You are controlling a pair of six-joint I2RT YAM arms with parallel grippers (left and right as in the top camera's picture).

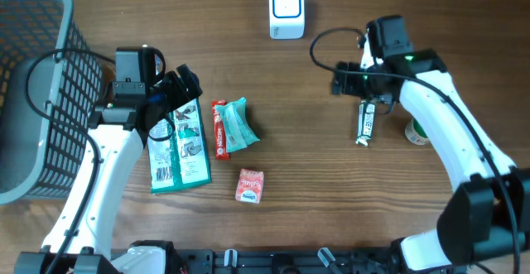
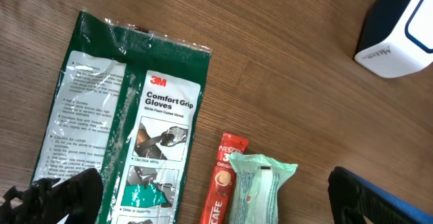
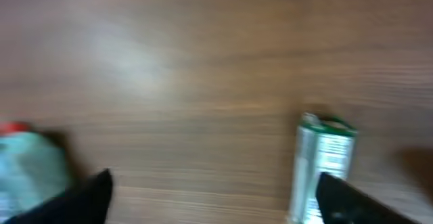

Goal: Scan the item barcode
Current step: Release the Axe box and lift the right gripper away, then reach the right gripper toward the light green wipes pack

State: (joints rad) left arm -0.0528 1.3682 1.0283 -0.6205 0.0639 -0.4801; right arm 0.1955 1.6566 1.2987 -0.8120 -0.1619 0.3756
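Observation:
The white barcode scanner (image 1: 286, 10) stands at the back middle of the table; its corner also shows in the left wrist view, scanner (image 2: 399, 31). A silver and green bar packet (image 1: 365, 121) lies flat on the wood just below my right gripper (image 1: 341, 82). In the blurred right wrist view that packet (image 3: 323, 163) lies beside the right finger, and my right gripper (image 3: 216, 200) is open with bare wood between its jaws. My left gripper (image 1: 175, 98) hovers open over the green gloves packet (image 1: 178, 146). In its own view the left gripper (image 2: 216, 204) holds nothing.
A red coffee stick (image 2: 223, 183) and a pale green tissue pack (image 2: 260, 183) lie beside the gloves packet (image 2: 135, 109). A small red sachet (image 1: 249, 185) lies nearer the front. A round green-white item (image 1: 416, 131) sits right of the bar packet. A grey basket (image 1: 33, 92) stands far left.

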